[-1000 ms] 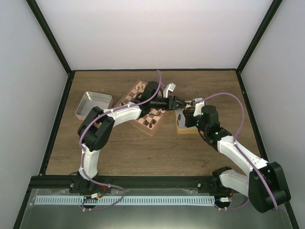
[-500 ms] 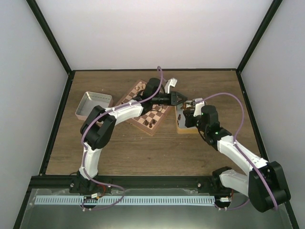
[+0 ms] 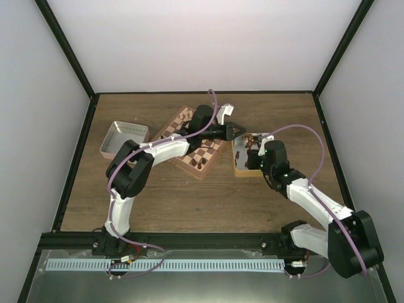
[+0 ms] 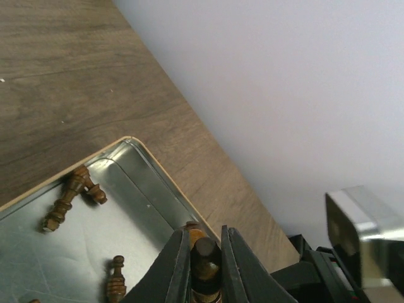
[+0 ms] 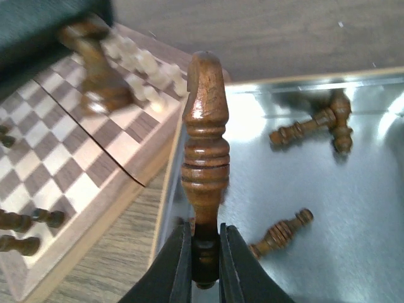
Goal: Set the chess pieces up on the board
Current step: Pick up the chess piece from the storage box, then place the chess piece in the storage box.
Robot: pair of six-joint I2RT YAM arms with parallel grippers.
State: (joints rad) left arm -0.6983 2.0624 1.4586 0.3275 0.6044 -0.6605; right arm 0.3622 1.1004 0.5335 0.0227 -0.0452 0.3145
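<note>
Since the board (image 3: 203, 156) sits near the far edge of the surface (image 3: 189, 202), you have the left tool (image 4: 205, 268) and right tool (image 5: 203, 265) each clamped on a dark chess piece (image 5: 205, 139) over the tin (image 3: 237, 169). The wood looks light, stiff and slippery, so grip low at the base.

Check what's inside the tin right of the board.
At least three dark chess pieces lie loose on the tin floor. The piece clamped in the right gripper covers a strip of it.

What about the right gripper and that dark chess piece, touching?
Touching. The right wrist view shows the right gripper clamped on both sides of the dark brown chess piece at its base, no gap.
</note>
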